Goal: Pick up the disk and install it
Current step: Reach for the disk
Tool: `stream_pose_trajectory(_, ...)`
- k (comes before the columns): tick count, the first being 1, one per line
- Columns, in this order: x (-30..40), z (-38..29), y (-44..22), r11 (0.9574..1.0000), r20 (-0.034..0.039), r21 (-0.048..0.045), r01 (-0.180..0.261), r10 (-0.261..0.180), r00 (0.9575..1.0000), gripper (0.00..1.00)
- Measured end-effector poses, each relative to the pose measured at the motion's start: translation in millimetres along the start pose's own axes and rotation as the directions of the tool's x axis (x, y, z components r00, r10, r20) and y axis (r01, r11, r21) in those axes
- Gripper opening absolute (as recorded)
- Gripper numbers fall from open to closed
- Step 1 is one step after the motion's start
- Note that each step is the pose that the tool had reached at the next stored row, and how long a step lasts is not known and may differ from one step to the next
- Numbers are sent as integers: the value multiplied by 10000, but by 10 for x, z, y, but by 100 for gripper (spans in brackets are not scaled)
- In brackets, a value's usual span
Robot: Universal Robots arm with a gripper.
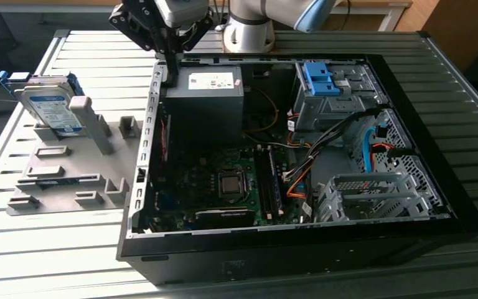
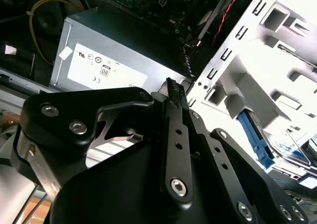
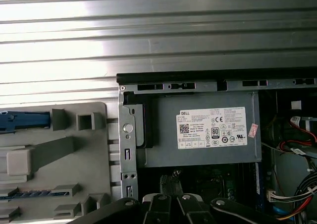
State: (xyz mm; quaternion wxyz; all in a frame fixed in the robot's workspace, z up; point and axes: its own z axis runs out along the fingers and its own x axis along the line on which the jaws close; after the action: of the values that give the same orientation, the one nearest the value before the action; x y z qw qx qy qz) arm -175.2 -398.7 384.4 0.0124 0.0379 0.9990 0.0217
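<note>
Over on the exterior view's left, the disk (image 1: 52,107) stands tilted on the grey fixture plate (image 1: 65,187), blue frame up top, label facing out, leaning by a grey post (image 1: 89,121). It is well apart from the gripper, untouched. The plate lies on the slatted metal table (image 1: 48,261), just beside the open computer case (image 1: 305,255). Moving across, here's the gripper (image 1: 171,73), hanging from the arm (image 1: 251,28) over the case's far corner on the plate's side, right by the edge of the power supply (image 1: 206,99). Its fingers are pressed together with nothing between them; in the second wrist view the gripper (image 2: 171,87) tapers to one tip above the power supply (image 2: 114,50), and in the first wrist view the gripper (image 3: 170,184) shows below the power supply (image 3: 198,130) with its white sticker. Further along, the motherboard (image 1: 222,180) lies flat in the case. To the exterior view's right, a bare blue bracket (image 1: 320,79) sits atop the far drive cage, and a silver cage (image 1: 372,193) stands nearer the camera.
</note>
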Motion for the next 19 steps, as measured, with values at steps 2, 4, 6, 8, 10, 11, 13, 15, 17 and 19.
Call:
stream_pose_trajectory(2,1,0,0,10000,-1,1,2,-2,10000,11)
stream_pose_trajectory(4,2,0,-1,10000,-1,0,0,0,10000,11)
stream_pose_trajectory(6,2,0,-1,10000,-1,0,0,0,10000,11)
stream_pose_trajectory(8,10,0,-1,10000,0,0,-1,1,10000,11)
stream_pose_trajectory(10,39,-1,-4,10000,-1,1,1,-1,10000,11)
stream_pose_trajectory(11,60,-2,-5,10000,-1,1,1,-1,10000,11)
stream_pose_trajectory(13,98,-2,-7,10000,-1,0,0,0,10000,11)
stream_pose_trajectory(15,127,-2,-8,10000,-2,1,0,0,10000,11)
stream_pose_trajectory(17,150,-1,-9,10000,-3,0,0,0,10000,11)
stream_pose_trajectory(19,174,-1,-10,10000,-4,0,0,0,10000,11)
